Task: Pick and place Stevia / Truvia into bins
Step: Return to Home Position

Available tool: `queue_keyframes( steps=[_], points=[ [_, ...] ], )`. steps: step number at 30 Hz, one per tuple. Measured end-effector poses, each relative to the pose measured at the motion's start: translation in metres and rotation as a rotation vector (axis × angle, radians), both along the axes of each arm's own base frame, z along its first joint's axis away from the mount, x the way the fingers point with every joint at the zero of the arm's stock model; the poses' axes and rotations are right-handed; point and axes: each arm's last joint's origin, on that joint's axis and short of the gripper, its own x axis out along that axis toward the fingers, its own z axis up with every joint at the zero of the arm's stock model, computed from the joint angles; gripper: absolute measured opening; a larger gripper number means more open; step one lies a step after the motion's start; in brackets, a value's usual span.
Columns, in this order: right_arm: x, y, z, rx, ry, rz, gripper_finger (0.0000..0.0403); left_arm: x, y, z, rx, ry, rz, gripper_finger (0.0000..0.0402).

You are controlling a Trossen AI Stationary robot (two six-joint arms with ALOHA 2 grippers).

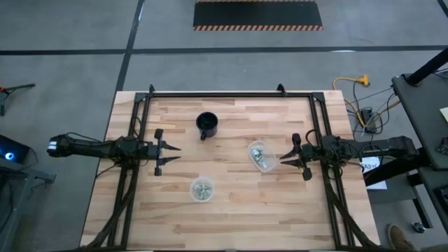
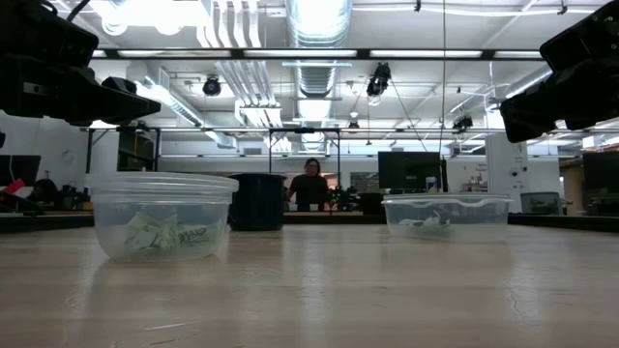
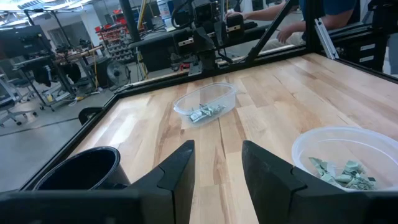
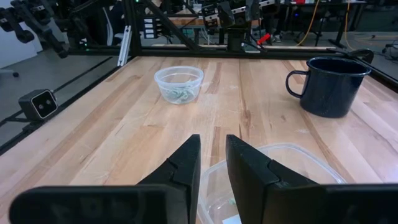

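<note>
High view: the left hand (image 1: 170,155) hangs over the left side of the worktop (image 1: 231,218), empty, its two fingers set well apart and aimed at the middle. The right hand (image 1: 285,160) faces it from the right side, also empty, its fingers parted by only a narrow gap. Its tips lie just beside the near end of the oblong tub (image 1: 253,147). That tub's long axis runs on a slant, from the mug (image 1: 206,125) side towards the right hand. A few sachets (image 1: 262,157) lie in a loose heap on its floor. The round tub (image 1: 192,189) stands near the front edge, well apart from both hands, and holds a loose heap of pale green and white sachets. They point every way, so no single long axis can be told. Low view: both hands hang well above the tubs.
</note>
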Motion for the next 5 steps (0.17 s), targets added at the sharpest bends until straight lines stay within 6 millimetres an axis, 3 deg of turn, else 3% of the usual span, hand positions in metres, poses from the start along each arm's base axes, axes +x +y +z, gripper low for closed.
queue_keyframes(
  steps=[5],
  points=[
    [0.0, 0.0, 0.0, 0.0, 0.0, 0.0, 0.0068, 0.0, 0.0, 0.0001, 0.0, 0.0, 0.0, 0.0116]
  ],
)
